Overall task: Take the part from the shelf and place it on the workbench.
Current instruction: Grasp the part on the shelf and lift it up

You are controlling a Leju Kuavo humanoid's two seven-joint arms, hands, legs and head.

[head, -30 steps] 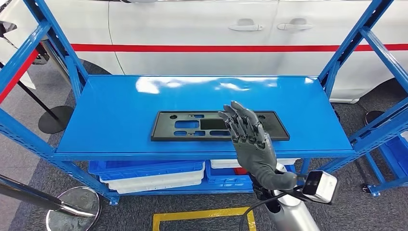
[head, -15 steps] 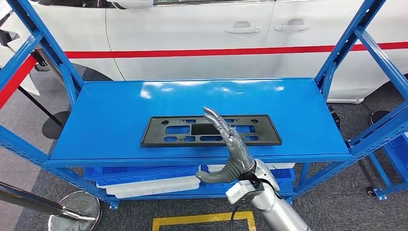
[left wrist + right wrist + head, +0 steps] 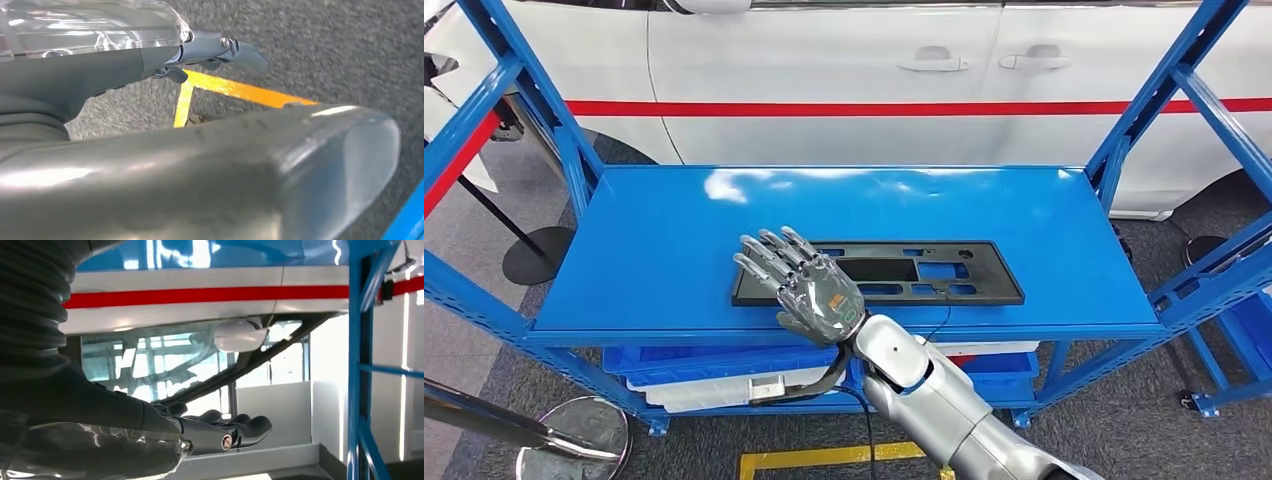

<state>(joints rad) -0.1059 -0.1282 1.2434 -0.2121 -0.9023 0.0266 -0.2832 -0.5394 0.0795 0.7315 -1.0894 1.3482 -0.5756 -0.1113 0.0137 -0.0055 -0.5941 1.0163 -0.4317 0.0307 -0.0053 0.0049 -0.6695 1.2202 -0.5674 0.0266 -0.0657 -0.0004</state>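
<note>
The part [image 3: 924, 272] is a flat black rectangular plate with several cut-outs, lying on the blue top shelf [image 3: 674, 230] near its front edge. My right hand [image 3: 802, 288] hovers over the plate's left end with its fingers spread and nothing in them. I cannot tell whether it touches the plate. In the right wrist view the same hand [image 3: 220, 432] has its fingers stretched out and holds nothing. My left hand [image 3: 215, 50] hangs low over the grey floor, fingers extended and holding nothing.
A white car [image 3: 844, 60] with a red stripe stands close behind the shelf. Blue uprights [image 3: 1144, 110] frame both ends. Blue and white bins [image 3: 724, 375] sit on the lower shelf. A stanchion base [image 3: 574, 440] and yellow floor tape [image 3: 824, 458] lie in front.
My right hand has swung left from the middle of the plate to its left end and turned over. The plate has not moved; the camera shifted slightly.
</note>
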